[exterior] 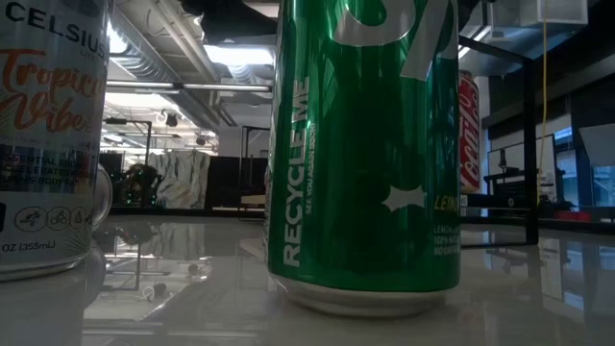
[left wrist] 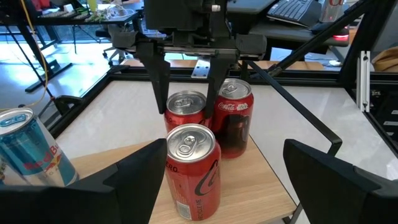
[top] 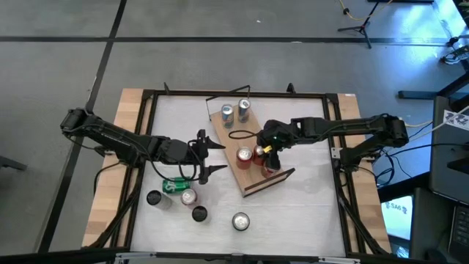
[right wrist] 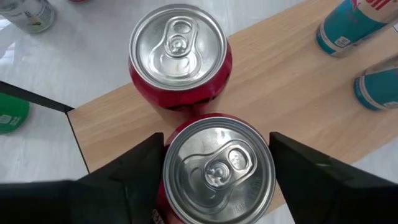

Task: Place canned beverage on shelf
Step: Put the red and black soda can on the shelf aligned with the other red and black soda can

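Overhead, the shelf (top: 245, 158) lies diagonally across the white table (top: 308, 213), its wire frame at the far end, its dark rim at the near end. Right gripper (top: 265, 155) is above the board, its fingers (right wrist: 134, 174) straddling a red can (right wrist: 217, 168) from above; whether they press the can I cannot tell. A second red can (right wrist: 180, 53) stands just beside it on the wood, and the left wrist view shows a third red can (left wrist: 235, 118) next to these. Two pale blue cans (top: 234, 111) stand near the wire end. Left gripper (top: 209, 155) hangs beside the board's left edge, jaws wide, holding nothing. A green can (top: 174, 186) lies on the table with more cans (top: 192, 206) close by.
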`<act>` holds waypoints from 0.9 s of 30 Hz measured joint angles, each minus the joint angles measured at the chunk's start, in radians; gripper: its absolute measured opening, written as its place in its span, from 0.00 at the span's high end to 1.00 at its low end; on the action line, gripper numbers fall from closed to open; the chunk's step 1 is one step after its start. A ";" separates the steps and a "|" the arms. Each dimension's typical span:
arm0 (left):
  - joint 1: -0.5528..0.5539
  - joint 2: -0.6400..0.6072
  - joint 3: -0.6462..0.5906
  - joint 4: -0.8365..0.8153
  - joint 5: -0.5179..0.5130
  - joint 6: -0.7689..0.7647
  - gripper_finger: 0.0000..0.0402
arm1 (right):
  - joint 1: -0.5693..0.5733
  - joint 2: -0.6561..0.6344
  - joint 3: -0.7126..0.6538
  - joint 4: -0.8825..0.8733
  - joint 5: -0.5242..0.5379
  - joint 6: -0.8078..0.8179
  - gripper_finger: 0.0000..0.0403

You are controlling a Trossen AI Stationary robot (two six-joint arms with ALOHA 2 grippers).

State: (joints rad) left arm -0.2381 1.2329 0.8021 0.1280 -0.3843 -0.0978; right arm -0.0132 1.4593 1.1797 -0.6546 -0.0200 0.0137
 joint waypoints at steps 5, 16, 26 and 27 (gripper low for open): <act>0.000 0.000 0.000 0.000 0.000 0.000 0.22 | 0.000 0.000 0.000 0.000 0.001 0.000 0.31; 0.000 0.000 0.000 0.000 0.000 0.000 0.22 | 0.000 0.000 0.000 0.001 0.002 -0.001 0.31; 0.000 0.000 0.000 0.000 0.000 0.000 0.22 | 0.000 0.000 0.000 0.001 0.002 -0.001 0.31; 0.000 0.000 0.000 0.000 0.000 0.000 0.22 | 0.000 0.000 0.000 0.002 0.001 -0.001 0.31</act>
State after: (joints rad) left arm -0.2382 1.2327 0.8024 0.1280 -0.3840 -0.0975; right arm -0.0132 1.4593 1.1797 -0.6530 -0.0186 0.0132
